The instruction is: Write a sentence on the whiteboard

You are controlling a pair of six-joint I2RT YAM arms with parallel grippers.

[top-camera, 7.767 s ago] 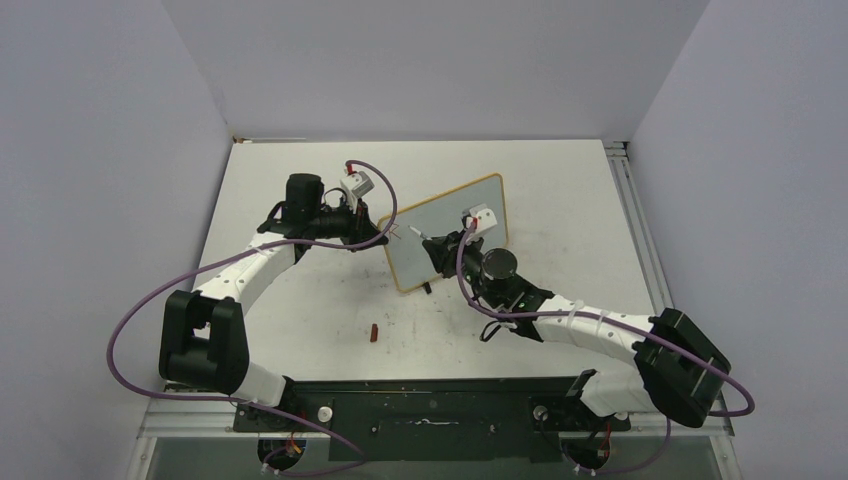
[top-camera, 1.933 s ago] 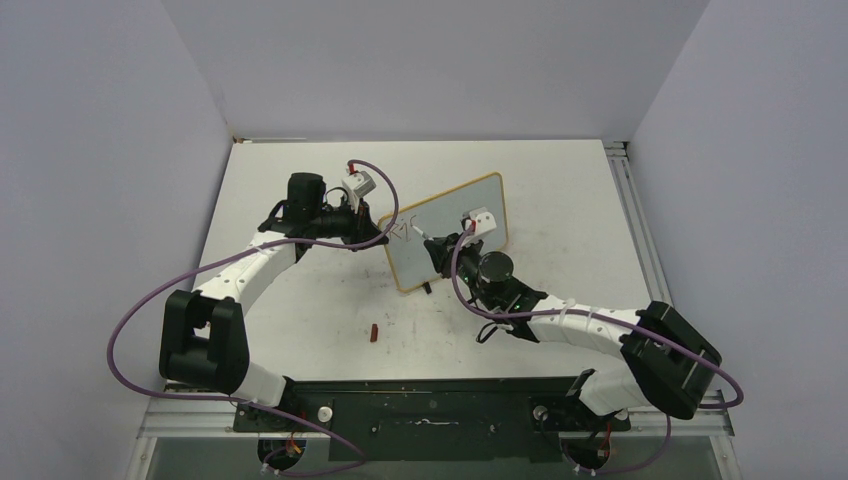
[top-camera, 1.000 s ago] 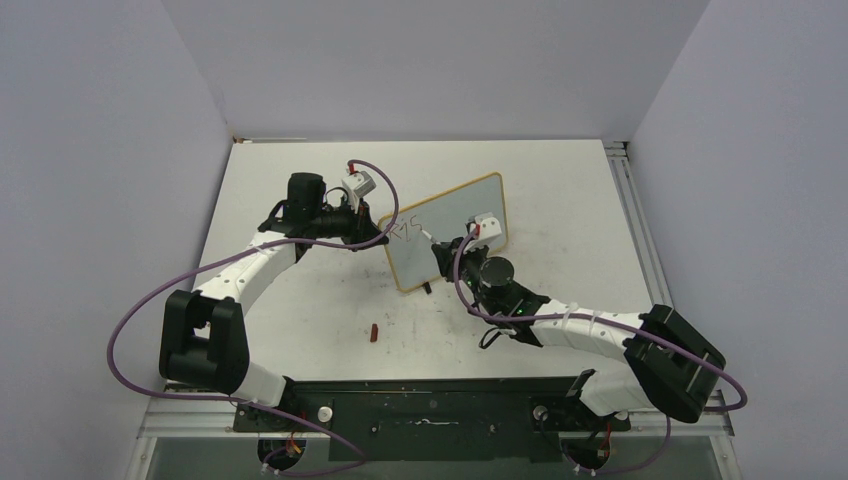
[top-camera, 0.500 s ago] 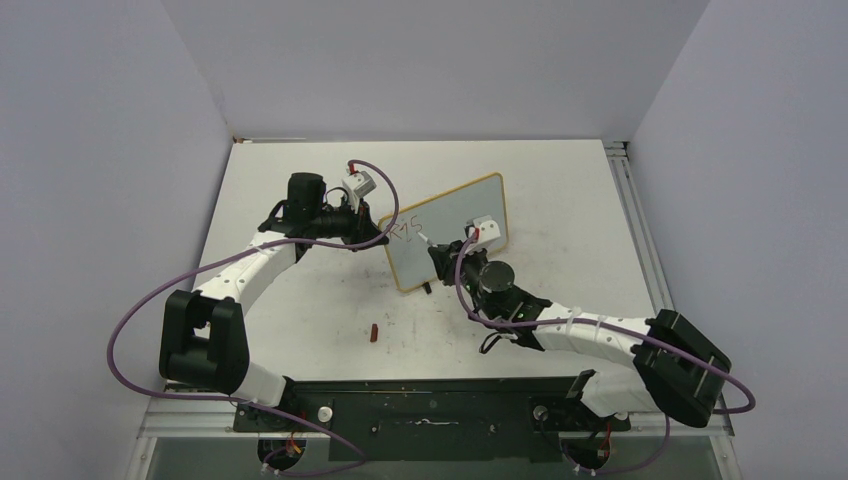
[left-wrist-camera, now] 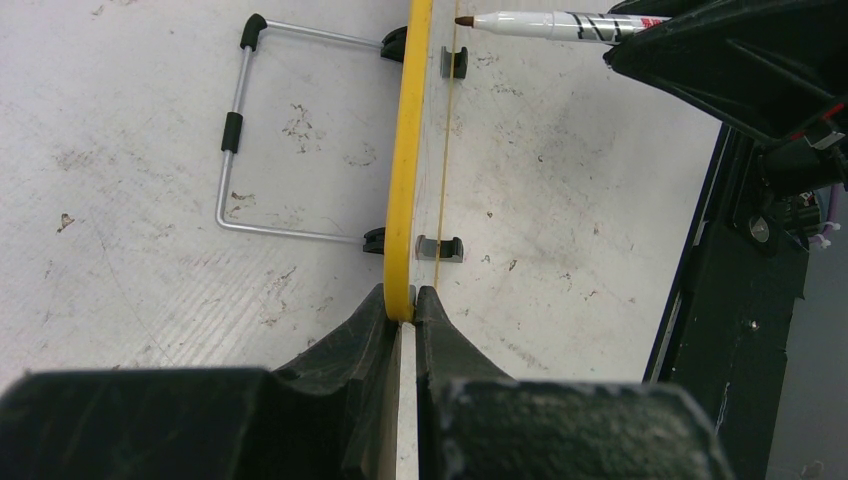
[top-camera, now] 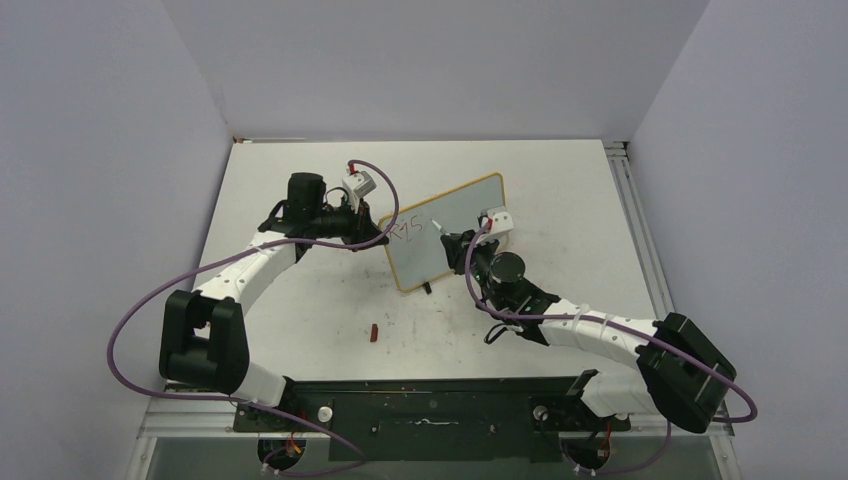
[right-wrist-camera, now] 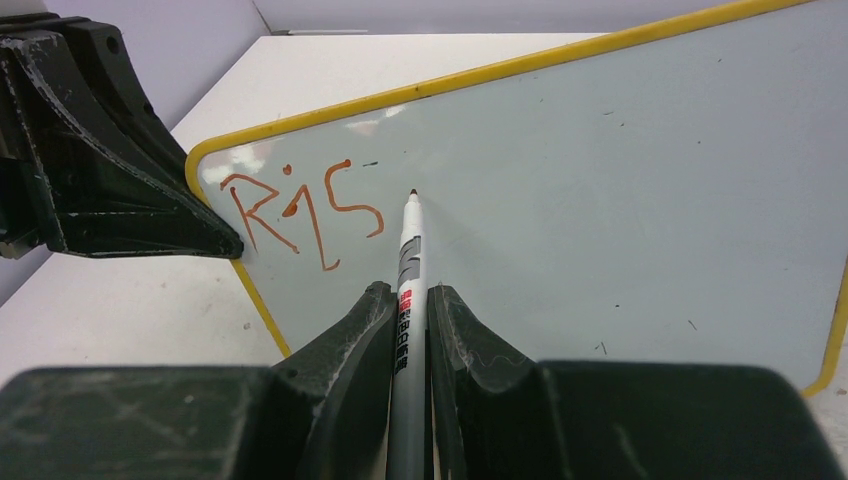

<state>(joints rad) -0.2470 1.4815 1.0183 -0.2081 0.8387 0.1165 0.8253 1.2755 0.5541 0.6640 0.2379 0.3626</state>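
white table (top-camera: 560, 180) — whiteboard (top-camera: 415, 262), small red piece (top-camera: 373, 331)

Yellow-framed white whiteboard (right-wrist-camera: 620, 200), red-brown letters (right-wrist-camera: 303, 222), white black-labelled marker (right-wrist-camera: 408, 255)

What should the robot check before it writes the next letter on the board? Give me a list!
1. The left jaws clamp the whiteboard by its yellow edge: ok.
2. The right jaws grip the marker: ok.
3. Marker tip uncapped and aimed at the board: ok.
4. Tip touching the board surface: cannot tell.
5. Blank space to the right of the red letters: ok.
6. Writing finished: not ok, only about three letters are there.
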